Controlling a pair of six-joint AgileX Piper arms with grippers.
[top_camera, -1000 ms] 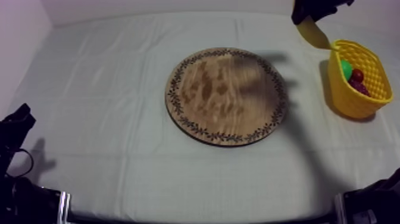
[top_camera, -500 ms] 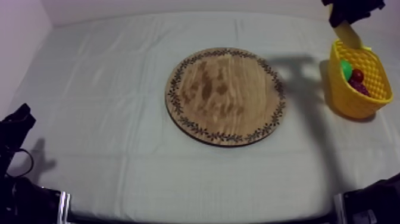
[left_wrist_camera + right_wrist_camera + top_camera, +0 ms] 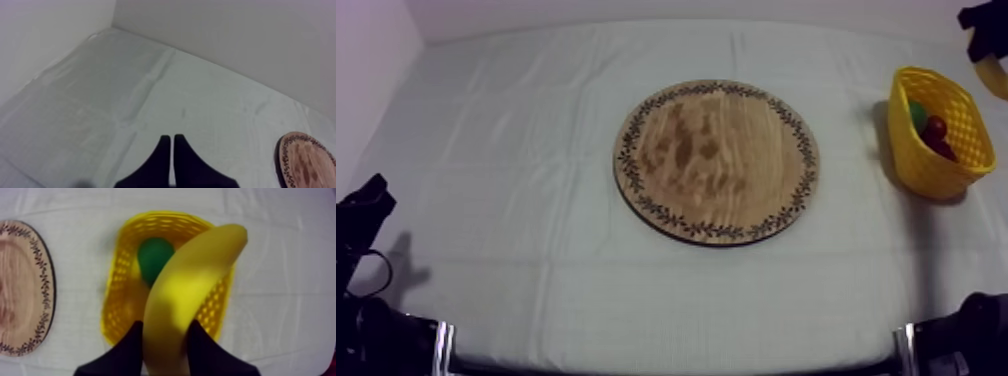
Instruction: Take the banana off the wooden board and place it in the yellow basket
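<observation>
The right claw (image 3: 166,334) is clenched on the banana (image 3: 192,283), with its two black fingers (image 3: 131,343) pressing either side of the fruit's lower end. The banana hangs above the yellow basket (image 3: 114,300) and covers much of its opening, next to a green fruit (image 3: 152,258) lying inside. In the top view the right claw sits at the far upper right edge of the frame. The banana there is just below it, close to the basket's upper right rim. A small red fruit (image 3: 935,126) lies in the basket. The wooden board (image 3: 716,160) lies at the centre of the tabletop (image 3: 506,150). The left claw (image 3: 172,150) is closed on nothing, its fingers together as a narrow wedge over the cloth.
</observation>
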